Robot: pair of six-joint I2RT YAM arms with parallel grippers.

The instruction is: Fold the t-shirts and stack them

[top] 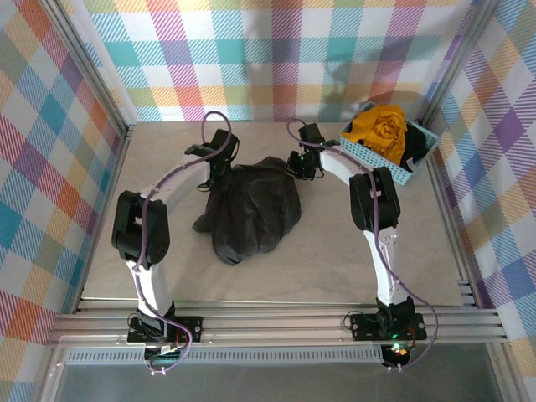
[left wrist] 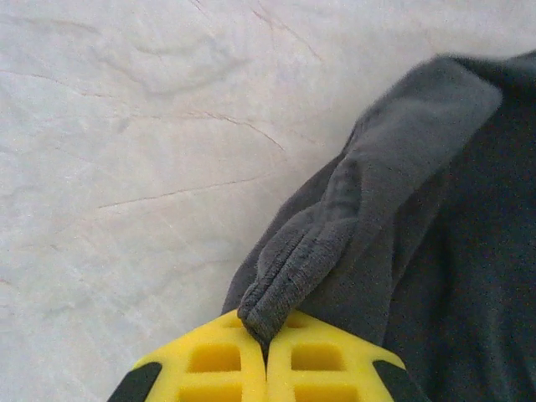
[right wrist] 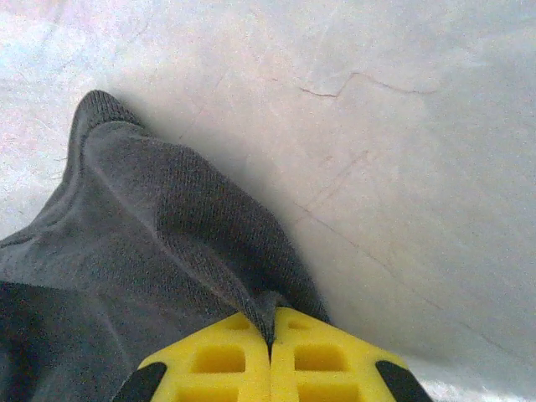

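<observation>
Upper right of the top view: light blue basket [top: 416,170] holding a bunched mustard-yellow t-shirt [top: 378,126], with dark cloth [top: 415,144] wedged along its right side. Mid-frame on the pale table [top: 410,251], apart from the basket: charcoal t-shirt [top: 251,209] lying crumpled between the two arms. At the bottom of each wrist view, left gripper [left wrist: 266,337] clenched on a ribbed edge fold, right gripper [right wrist: 270,333] likewise clamped on a cloth edge
</observation>
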